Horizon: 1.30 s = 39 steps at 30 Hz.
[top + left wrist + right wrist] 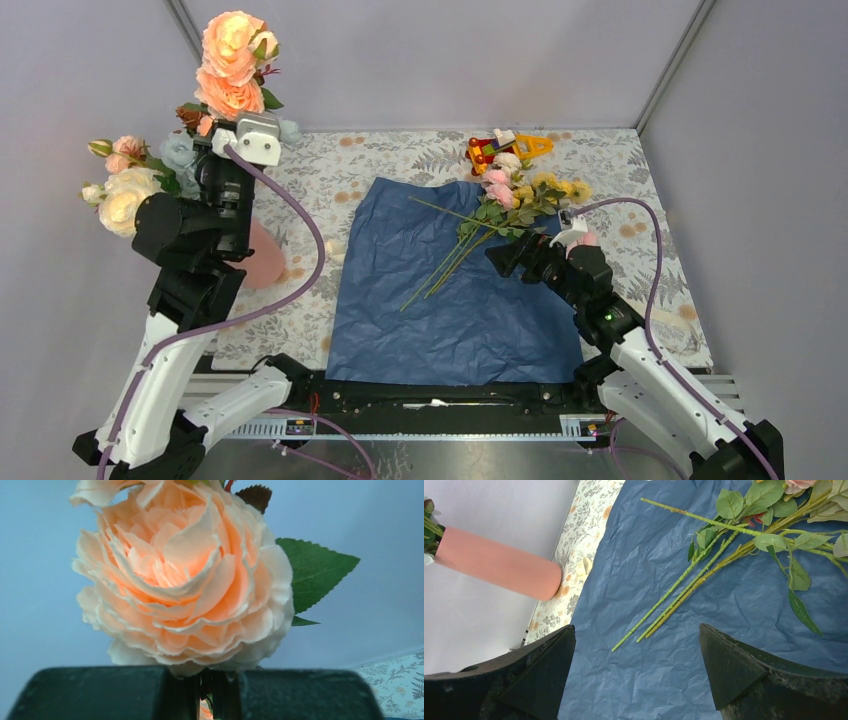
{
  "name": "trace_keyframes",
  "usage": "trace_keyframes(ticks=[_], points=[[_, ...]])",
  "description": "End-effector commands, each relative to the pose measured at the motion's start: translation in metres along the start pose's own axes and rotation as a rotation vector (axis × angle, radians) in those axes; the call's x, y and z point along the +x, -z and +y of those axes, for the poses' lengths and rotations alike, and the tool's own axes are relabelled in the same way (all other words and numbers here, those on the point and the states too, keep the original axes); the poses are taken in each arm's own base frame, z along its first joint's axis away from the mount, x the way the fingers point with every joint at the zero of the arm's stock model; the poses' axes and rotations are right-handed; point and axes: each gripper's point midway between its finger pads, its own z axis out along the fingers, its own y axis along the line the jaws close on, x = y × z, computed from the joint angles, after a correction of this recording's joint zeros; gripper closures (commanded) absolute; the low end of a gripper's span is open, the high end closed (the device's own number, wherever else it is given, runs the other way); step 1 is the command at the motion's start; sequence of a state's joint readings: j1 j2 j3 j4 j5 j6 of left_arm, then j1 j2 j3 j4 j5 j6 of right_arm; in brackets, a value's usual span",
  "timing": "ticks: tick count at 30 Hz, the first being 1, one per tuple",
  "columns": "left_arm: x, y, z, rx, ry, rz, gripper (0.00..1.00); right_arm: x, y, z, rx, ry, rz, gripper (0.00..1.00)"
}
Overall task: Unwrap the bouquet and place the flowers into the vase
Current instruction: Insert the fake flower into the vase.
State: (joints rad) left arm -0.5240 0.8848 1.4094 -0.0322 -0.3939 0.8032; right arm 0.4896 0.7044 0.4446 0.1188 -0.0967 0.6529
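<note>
The bouquet lies unwrapped: its crinkled navy paper [455,300] [684,670] is spread flat on the table. The flowers [512,192], small pink, yellow and cream roses, rest at its far right corner. Their thin green stems [450,260] [684,587] run down across the sheet. My right gripper [505,255] [636,665] hovers open just right of the stem ends, nothing between its fingers. The salmon-pink vase [266,258] [499,562] stands left of the paper, half hidden behind my left arm. My left gripper [255,135] [212,680] is raised high, shut on the stem under a large peach bloom [230,60] [185,575].
Larger cream, dusty-blue and pink blooms [125,190] bunch at the far left behind my left arm, over the vase's hidden mouth. A red-and-yellow toy [505,148] lies at the back beyond the roses. The leaf-patterned cloth [660,260] ends near the side walls.
</note>
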Motion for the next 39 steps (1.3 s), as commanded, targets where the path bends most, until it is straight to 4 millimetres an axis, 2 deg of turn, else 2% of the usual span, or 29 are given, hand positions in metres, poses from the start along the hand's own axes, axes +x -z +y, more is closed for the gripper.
trace_keyframes(ticks=[1,7,15,21,27,39], points=[[-0.011,0.002,0.019,-0.056,0.0,-0.025,1.0,-0.009,0.0,0.009,-0.044,-0.01,-0.032,0.0],[0.02,0.008,0.0,-0.053,0.02,0.035,1.0,-0.005,0.0,0.007,-0.043,-0.018,-0.021,0.0],[0.053,0.004,-0.017,-0.039,-0.008,0.126,1.0,-0.002,0.001,0.007,-0.05,-0.023,-0.014,0.0],[0.068,0.003,-0.014,-0.075,-0.017,0.147,1.0,0.0,0.001,0.006,-0.05,-0.022,-0.008,0.0],[0.077,0.006,-0.008,-0.098,0.054,0.148,1.0,0.001,0.002,0.007,-0.056,-0.02,-0.006,0.0],[0.095,0.018,-0.023,-0.053,0.228,0.171,1.0,0.003,0.002,0.007,-0.063,-0.021,0.004,0.0]])
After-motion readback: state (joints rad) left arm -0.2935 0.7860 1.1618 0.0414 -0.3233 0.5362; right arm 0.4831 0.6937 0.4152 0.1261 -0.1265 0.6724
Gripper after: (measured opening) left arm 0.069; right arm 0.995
